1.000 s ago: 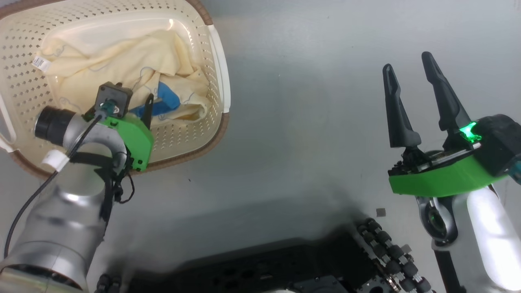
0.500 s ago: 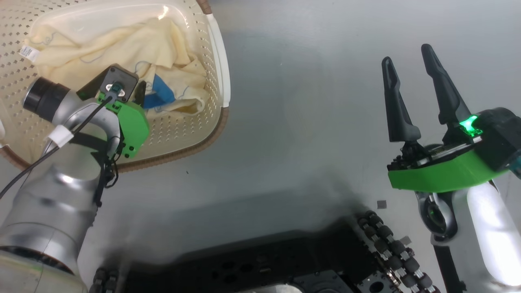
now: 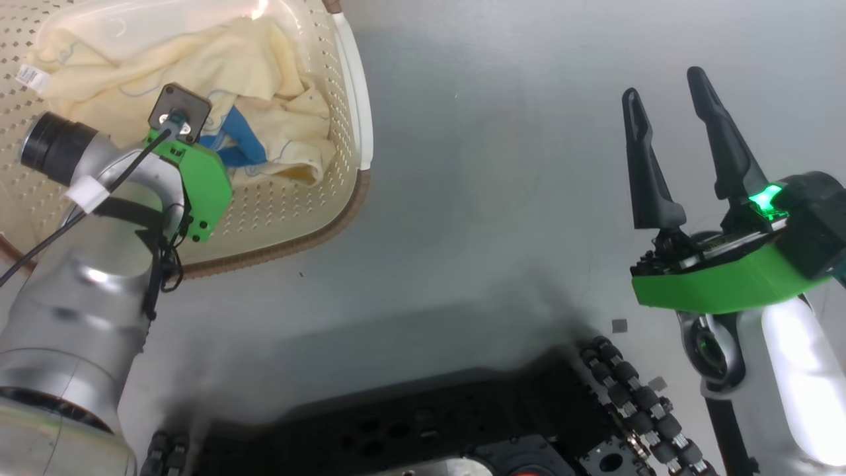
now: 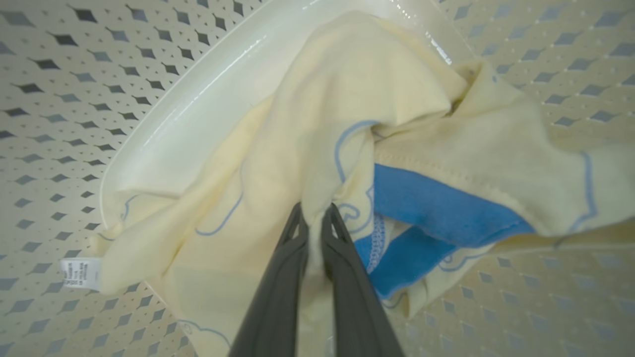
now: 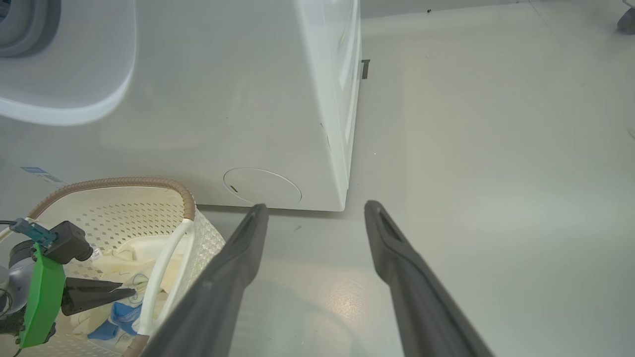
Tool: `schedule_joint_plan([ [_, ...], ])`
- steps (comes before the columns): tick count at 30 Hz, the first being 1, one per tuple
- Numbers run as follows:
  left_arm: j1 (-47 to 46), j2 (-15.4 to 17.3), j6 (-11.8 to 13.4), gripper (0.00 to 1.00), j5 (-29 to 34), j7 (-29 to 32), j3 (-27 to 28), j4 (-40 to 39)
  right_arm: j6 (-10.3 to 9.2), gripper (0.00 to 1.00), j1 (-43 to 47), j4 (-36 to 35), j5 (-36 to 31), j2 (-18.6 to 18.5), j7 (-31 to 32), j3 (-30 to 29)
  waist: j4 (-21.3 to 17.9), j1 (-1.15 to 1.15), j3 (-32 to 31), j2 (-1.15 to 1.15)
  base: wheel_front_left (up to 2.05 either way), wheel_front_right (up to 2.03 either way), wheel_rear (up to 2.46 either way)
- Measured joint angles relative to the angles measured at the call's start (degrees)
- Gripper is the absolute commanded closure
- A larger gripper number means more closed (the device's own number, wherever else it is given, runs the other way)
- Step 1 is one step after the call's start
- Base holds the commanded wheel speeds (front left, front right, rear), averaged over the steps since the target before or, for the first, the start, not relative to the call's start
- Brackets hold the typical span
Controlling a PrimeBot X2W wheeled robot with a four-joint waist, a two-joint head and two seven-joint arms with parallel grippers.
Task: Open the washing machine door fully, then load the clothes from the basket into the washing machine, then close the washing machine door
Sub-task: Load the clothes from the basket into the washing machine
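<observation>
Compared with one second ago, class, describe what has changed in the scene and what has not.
The left end effector reached further into the basket and closed on a fold of the pale yellow clothes. The right end effector stayed open above the floor, and the clothes are still in the basket.

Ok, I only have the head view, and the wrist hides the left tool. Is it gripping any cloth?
Observer: Yes. In the left wrist view the left tool is shut on a fold of yellow cloth.
Operator: Is the blue piece in the grip too?
Observer: No. The blue piece lies beside the tool, not between its jaws.
Operator: Where's the washer?
Observer: The right wrist view shows the washer standing just beyond the basket.
</observation>
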Motion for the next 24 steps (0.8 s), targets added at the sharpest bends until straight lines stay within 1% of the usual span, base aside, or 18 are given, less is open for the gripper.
schedule_joint_plan([
  [3,0.0,-0.1,0.1,1.00,-0.8,-1.8,0.1,0.1,0.00,0.00,-0.1,-0.2,0.0,0.0,0.0,-0.5,0.3,0.00,-0.6,0.00,0.00,0.00,0.00],
  [6,0.2,-0.4,1.1,1.00,-2.3,-5.8,1.1,-0.4,0.00,0.00,-0.8,-0.4,-0.1,0.0,-0.2,-1.2,0.6,0.00,-1.8,0.00,0.00,0.00,0.00],
  [8,0.5,-0.7,1.4,1.00,-3.2,-7.3,1.6,-1.1,0.00,0.00,-1.3,-0.3,-0.1,0.0,-0.2,-1.5,0.9,0.00,-2.9,0.00,0.00,0.00,0.00],
  [14,4.1,-1.0,2.6,1.00,-5.4,-9.0,3.4,-4.9,0.00,0.00,-1.8,0.3,-0.1,-0.1,-0.2,-1.9,2.0,0.00,-6.4,0.00,0.00,0.00,0.00],
  [18,9.5,-0.7,3.6,1.00,-7.2,-9.0,5.4,-12.4,0.00,0.00,-1.7,1.4,-0.1,-0.5,-0.2,-1.8,2.9,0.00,-10.0,0.00,0.00,0.00,0.00],
  [24,17.5,0.0,5.1,1.00,-7.6,-9.0,8.0,-23.5,0.00,0.00,-0.4,2.8,0.0,-1.0,-0.2,-1.2,4.0,0.00,-16.0,0.00,0.00,0.00,0.00],
])
